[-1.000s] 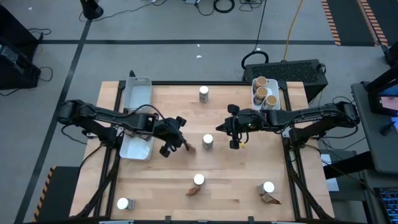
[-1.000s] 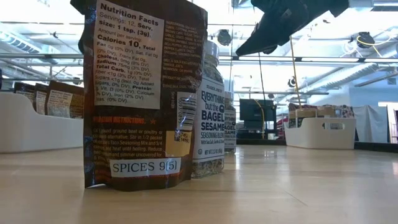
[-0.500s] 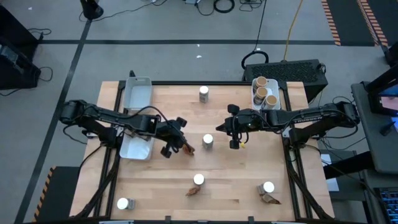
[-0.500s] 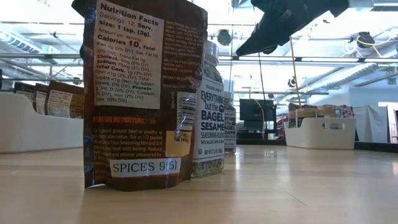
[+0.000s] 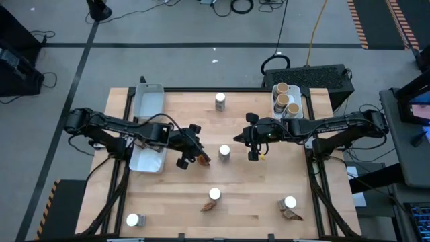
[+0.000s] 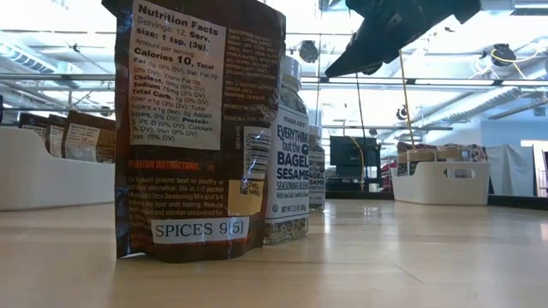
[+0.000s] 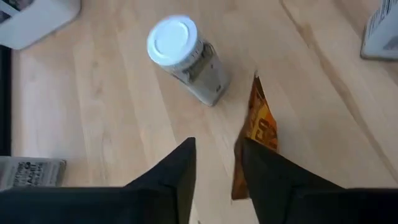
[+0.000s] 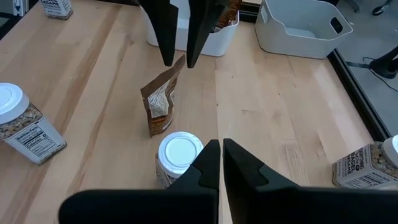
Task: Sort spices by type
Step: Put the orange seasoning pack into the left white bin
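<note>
Left gripper, high view: left gripper hangs over the table's middle left, fingers parted a little, directly above a brown packet that stands just left of a white-lidded jar.
Right gripper, high view: right gripper waits just right of that jar, holding nothing.
Spices, high view: another white-lidded jar stands near the far edge; three cork-topped jars sit in the right tray; the left tray lies at the left edge.
Low view: a front packet stands on the table close to the camera, touching a bagel-seasoning jar behind it.
Left wrist view: dark fingers are slightly apart around the top edge of the brown packet; I cannot tell whether they touch it. The white-lidded jar stands near.
Right wrist view: right gripper's fingers are nearly closed on nothing, above the jar; the packet stands beyond, under the left gripper.
</note>
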Motion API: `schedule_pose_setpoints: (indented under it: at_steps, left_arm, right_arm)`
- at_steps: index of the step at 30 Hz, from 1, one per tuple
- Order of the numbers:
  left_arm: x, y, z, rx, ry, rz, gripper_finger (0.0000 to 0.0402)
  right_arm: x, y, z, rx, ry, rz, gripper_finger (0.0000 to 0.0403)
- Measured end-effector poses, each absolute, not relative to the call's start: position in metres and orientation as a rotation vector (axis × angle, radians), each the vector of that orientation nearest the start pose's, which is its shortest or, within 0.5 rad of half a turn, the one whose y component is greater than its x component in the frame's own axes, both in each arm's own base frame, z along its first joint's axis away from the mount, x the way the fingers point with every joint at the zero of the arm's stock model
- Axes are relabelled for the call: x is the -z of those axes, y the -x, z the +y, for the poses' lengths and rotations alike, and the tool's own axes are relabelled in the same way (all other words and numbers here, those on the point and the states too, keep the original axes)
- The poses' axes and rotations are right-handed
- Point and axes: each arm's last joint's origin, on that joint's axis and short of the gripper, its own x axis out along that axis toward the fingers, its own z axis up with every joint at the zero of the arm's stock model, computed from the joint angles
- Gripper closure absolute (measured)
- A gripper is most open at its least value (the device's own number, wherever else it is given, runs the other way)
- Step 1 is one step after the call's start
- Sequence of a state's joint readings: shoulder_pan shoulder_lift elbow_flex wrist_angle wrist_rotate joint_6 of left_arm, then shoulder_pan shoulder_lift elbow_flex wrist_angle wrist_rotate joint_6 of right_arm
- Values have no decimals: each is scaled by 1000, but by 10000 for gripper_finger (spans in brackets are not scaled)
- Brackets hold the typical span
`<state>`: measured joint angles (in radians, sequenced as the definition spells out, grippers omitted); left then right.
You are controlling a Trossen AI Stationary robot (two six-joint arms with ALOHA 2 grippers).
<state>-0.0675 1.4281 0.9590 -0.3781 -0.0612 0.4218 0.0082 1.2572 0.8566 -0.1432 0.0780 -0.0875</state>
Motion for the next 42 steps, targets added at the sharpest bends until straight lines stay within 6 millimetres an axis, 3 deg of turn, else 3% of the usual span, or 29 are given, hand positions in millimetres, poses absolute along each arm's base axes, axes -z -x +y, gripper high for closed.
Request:
schedule_pose_setpoints:
  at_steps: [4, 9, 14, 17, 21, 29, 38, 42]
  left_arm:
    - [-247, -296, -17, 87, -333, 805, 233]
    - [-269, -303, -15, -153, -21, 740, 209]
    - [-285, -306, -11, -363, 517, 632, 207]
    - [-285, -306, -8, -472, 885, 587, 207]
    - [-284, -306, -10, -465, 1136, 611, 207]
    - [-289, -305, -29, -490, 1362, 610, 224]
    - [-318, -305, -52, -556, 1414, 454, 240]
    - [-318, -304, -62, -663, 1431, 421, 240]
  right_arm:
    - [-264, -270, 0, 44, 108, 547, 403]
    - [-264, -270, 0, 44, 108, 550, 403]
    - [-264, -270, 0, 44, 108, 550, 403]
    - [-264, -270, 0, 46, 102, 550, 403]
    - [-264, -270, 0, 50, 86, 550, 403]
    - [-261, -268, 0, 45, 99, 583, 403]
    - [-260, -267, 0, 2, 235, 606, 403]
    - [-255, -264, 0, -21, 281, 668, 403]
